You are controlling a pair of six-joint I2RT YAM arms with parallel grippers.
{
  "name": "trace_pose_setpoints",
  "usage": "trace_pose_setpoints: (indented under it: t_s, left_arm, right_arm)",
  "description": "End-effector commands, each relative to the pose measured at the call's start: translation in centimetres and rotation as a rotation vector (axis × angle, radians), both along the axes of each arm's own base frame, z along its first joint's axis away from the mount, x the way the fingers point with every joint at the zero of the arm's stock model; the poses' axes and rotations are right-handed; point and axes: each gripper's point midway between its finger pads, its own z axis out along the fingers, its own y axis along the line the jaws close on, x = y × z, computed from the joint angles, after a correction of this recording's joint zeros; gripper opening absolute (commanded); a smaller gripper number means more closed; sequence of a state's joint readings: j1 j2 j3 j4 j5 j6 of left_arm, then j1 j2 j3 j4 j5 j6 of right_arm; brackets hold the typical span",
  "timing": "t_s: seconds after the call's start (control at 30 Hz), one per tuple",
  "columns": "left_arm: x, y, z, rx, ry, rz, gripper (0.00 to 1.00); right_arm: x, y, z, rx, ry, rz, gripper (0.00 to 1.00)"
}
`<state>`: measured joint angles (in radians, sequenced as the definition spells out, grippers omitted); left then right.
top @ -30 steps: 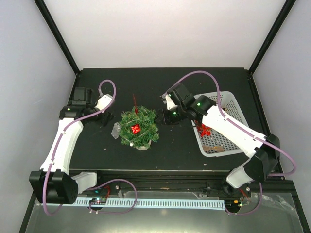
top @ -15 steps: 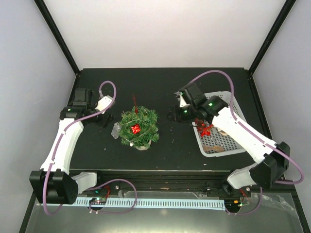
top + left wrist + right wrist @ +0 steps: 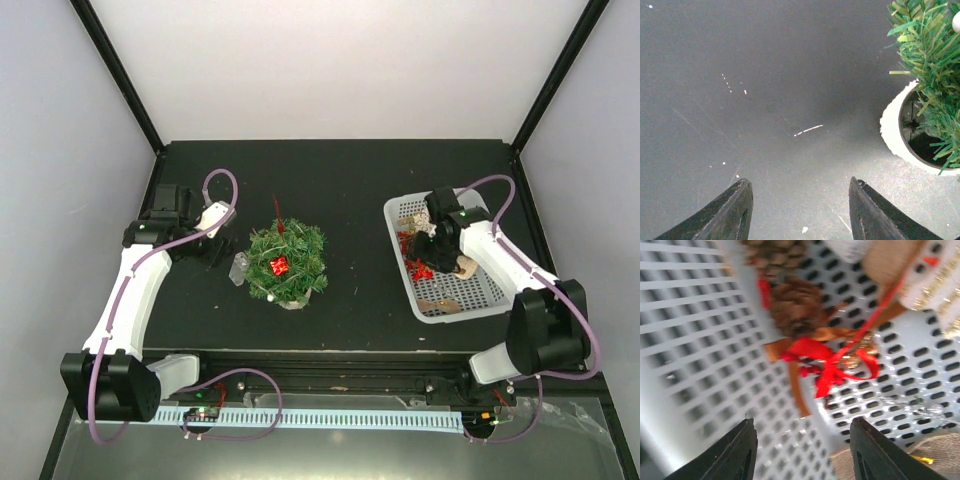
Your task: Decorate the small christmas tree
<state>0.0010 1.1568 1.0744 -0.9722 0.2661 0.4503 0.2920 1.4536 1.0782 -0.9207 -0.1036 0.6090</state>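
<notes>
Holds the right gripper (image 3: 802,424) open and empty over the mesh basket (image 3: 685,330), pinecone ornament (image 3: 797,307) just ahead for a likely pick, and parks the left gripper (image 3: 799,184) open, empty, low over the surface (image 3: 765,100), small christmas tree (image 3: 925,55) ahead-right, within reach for steadying.

place: lab test cell | signs: white panel walls (image 3: 330,70), black frame (image 3: 118,75), black table (image 3: 340,180)

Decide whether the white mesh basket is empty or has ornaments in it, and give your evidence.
Not empty: the right wrist view shows a pine cone and a red bow lying in the white mesh basket.
</notes>
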Motion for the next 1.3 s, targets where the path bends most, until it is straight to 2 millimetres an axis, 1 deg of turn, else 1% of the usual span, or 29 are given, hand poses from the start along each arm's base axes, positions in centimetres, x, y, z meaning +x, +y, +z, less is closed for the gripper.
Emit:
trace_pose_setpoints:
  t_s: [0.0, 0.07, 0.2, 0.3, 0.47, 0.57, 0.63, 0.77, 0.83, 0.93, 1.17, 1.27]
  left_arm:
    - [-0.9, 0.0, 0.2, -0.013, 0.035, 0.019, 0.54]
    - [-1.0, 0.0, 0.1, -0.012, 0.040, 0.017, 0.54]
    - [-1.0, -0.2, -0.1, -0.019, 0.050, 0.021, 0.54]
    - [-1.0, -0.2, -0.2, -0.025, 0.055, 0.022, 0.54]
    - [-1.0, -0.3, -0.2, -0.026, 0.061, 0.020, 0.54]
    - [-1.1, -0.3, -0.2, -0.027, 0.061, 0.020, 0.53]
    - [-1.1, -0.3, -0.2, -0.026, 0.062, 0.020, 0.53]
    - [-1.2, -0.3, -0.4, -0.027, 0.065, 0.021, 0.53]
    - [-1.2, -0.3, -0.4, -0.027, 0.067, 0.021, 0.53]
    - [-1.2, -0.3, -0.5, -0.029, 0.068, 0.021, 0.53]
    - [-1.3, -0.4, -1.0, -0.032, 0.079, 0.018, 0.53]
    - [-1.3, -0.4, -1.0, -0.034, 0.079, 0.018, 0.53]
  right_arm:
    - [1.1, -2.4, -1.8, -0.010, -0.012, -0.107, 0.53]
    - [1.2, -2.7, -2.7, -0.013, 0.001, -0.119, 0.53]
    - [1.5, -2.5, -4.7, -0.001, 0.036, -0.122, 0.53]
    - [2.1, -2.4, -5.7, 0.013, 0.043, -0.137, 0.53]
    - [3.4, -2.5, -6.3, 0.011, 0.037, -0.140, 0.53]
    - [3.5, -2.9, -6.7, -0.005, 0.043, -0.142, 0.51]
    - [3.6, -3.3, -6.7, -0.011, 0.039, -0.147, 0.46]
    - [3.6, -4.0, -6.8, -0.014, 0.039, -0.159, 0.28]
    - [3.5, -4.4, -6.6, -0.010, 0.034, -0.166, 0.20]
    - [3.5, -4.9, -5.9, -0.011, 0.017, -0.177, 0.15]
    - [3.8, -6.1, -2.9, -0.011, -0.045, -0.212, 0.13]
    - [4.0, -7.0, -1.9, -0.031, -0.063, -0.229, 0.13]
